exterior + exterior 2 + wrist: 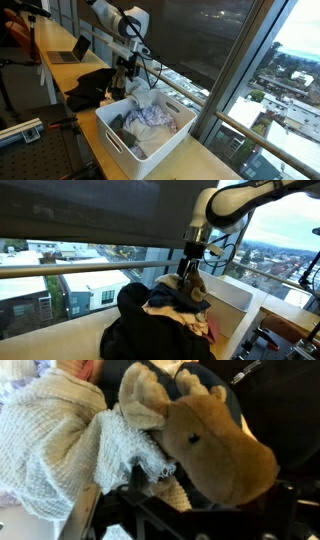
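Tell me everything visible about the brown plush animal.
The plush animal is tan-brown, soft and fuzzy, with a long rounded snout, one small dark eye and a paler floppy ear or antler. It lies with its snout toward the right of the wrist view, touching a white knitted cloth, with dark fabric behind it.

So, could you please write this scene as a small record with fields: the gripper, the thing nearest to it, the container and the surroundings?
gripper: gripper, open, holding nothing, low over the pile
nearest thing: brown plush toy, lying on top; whether they touch cannot be told
beside the toy: white knitted cloth
container: white bin, filled with mixed clothes
next to the bin: black garment
farther away: open laptop
setting: large window, city outside
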`<state>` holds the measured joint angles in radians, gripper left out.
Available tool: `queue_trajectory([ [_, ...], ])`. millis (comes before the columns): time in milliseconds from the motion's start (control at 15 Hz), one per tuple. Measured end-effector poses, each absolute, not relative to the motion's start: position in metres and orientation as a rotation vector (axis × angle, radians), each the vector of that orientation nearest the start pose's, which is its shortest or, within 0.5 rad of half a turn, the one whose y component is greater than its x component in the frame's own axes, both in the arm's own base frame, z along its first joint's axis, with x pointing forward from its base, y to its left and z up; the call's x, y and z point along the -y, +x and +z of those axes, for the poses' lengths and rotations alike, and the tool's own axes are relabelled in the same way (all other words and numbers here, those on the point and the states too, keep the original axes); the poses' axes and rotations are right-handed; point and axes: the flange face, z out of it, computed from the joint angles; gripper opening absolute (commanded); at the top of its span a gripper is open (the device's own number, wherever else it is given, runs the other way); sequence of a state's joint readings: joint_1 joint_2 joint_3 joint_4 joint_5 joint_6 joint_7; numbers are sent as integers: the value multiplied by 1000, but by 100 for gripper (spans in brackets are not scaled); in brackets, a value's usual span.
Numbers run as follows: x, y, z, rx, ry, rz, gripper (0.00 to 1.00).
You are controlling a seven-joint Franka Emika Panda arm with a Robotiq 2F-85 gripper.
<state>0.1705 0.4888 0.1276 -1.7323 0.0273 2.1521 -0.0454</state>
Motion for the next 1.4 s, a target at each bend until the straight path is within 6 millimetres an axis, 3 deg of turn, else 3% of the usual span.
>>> queue_trajectory([
  [200,-199,622,298,514,-3024,125,100],
  [600,-195,617,310,510,-3028,120,100],
  [867,-184,620,339,489,-3035,57,100],
  [1000,-166,624,367,453,-3044,14,100],
  [1200,-119,633,410,368,-3066,-73,100],
  [1400,-59,643,419,275,-3099,-104,100],
])
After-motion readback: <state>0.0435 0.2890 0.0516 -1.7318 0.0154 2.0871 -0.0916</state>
